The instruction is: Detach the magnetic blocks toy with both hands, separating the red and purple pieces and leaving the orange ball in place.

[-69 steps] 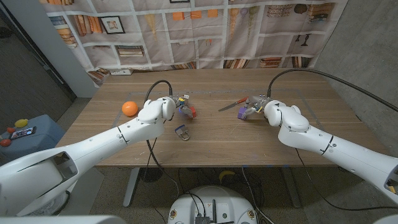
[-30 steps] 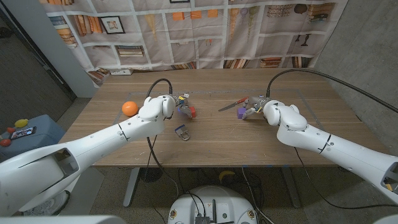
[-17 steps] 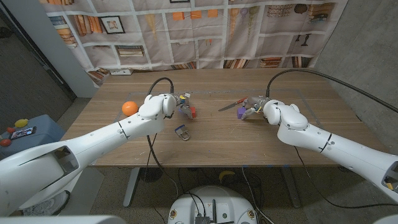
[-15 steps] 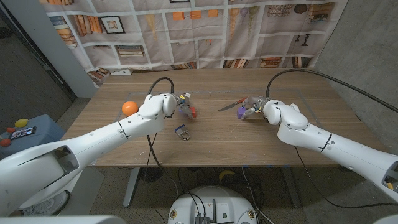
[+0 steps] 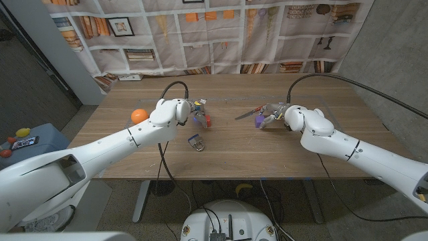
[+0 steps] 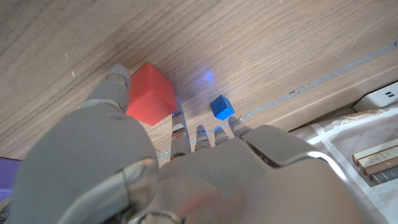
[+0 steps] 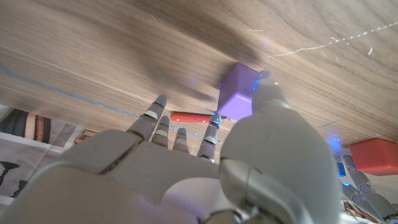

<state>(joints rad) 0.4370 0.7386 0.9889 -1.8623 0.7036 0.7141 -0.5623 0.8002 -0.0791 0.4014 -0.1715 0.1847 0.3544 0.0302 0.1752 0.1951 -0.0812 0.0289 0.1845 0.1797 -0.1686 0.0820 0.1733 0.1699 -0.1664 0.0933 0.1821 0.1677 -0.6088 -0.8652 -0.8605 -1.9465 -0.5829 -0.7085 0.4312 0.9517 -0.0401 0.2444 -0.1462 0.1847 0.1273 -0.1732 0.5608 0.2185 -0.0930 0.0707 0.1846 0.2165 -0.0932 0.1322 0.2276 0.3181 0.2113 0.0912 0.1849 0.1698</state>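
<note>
The red block (image 5: 208, 120) sits left of the table's middle, and my left hand (image 5: 175, 111) stands open at its left. In the left wrist view the thumb (image 6: 118, 78) and fingers stand open around the red block (image 6: 151, 96) without gripping it. The purple block (image 5: 259, 120) lies well apart to the right. My right hand (image 5: 289, 115) is open around the purple block (image 7: 239, 98), not gripping it. The orange ball (image 5: 139, 115) rests alone behind my left forearm.
A red-handled tool (image 5: 250, 112) lies just beyond the purple block. A small metal object (image 5: 196, 142) sits nearer me, below the red block. A tiny blue cube (image 6: 221, 107) lies close past the left fingertips. A patterned cloth hangs behind the table's far edge.
My left hand and forearm have shifted slightly toward the table's far side. Both blocks stay about where they were. The right hand has barely moved.
</note>
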